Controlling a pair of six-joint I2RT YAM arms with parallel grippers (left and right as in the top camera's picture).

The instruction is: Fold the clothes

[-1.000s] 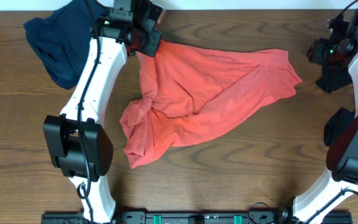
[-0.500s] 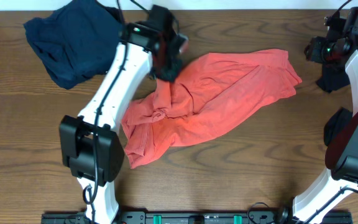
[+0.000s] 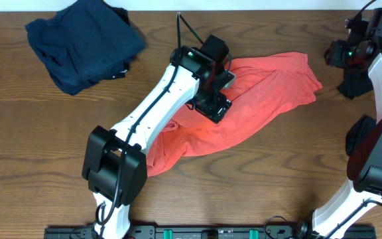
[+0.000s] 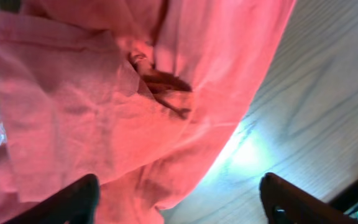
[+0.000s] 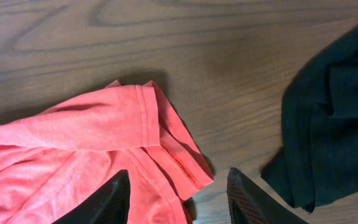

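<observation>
Done: blue garment (image 3: 78, 43) lay bundled aside, loosely folded at best.
Remaining: red shirt (image 3: 270, 86) was rumpled, unfolded; black cloth (image 5: 328, 124) seemed untouched.
Left gripper (image 4: 179, 186): fingers were wide, empty.
Right gripper (image 5: 179, 180): fingers were half open, empty.

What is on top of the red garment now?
The left gripper is over the red garment, near its middle, fingers apart. The cloth below it is covered; whether they touch cannot be told.

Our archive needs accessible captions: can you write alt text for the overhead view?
A crumpled red shirt lies in the middle of the wooden table, with the left end effector over its middle. A dark blue garment is heaped at the far left corner; a black cloth lies near the right edge.
</observation>
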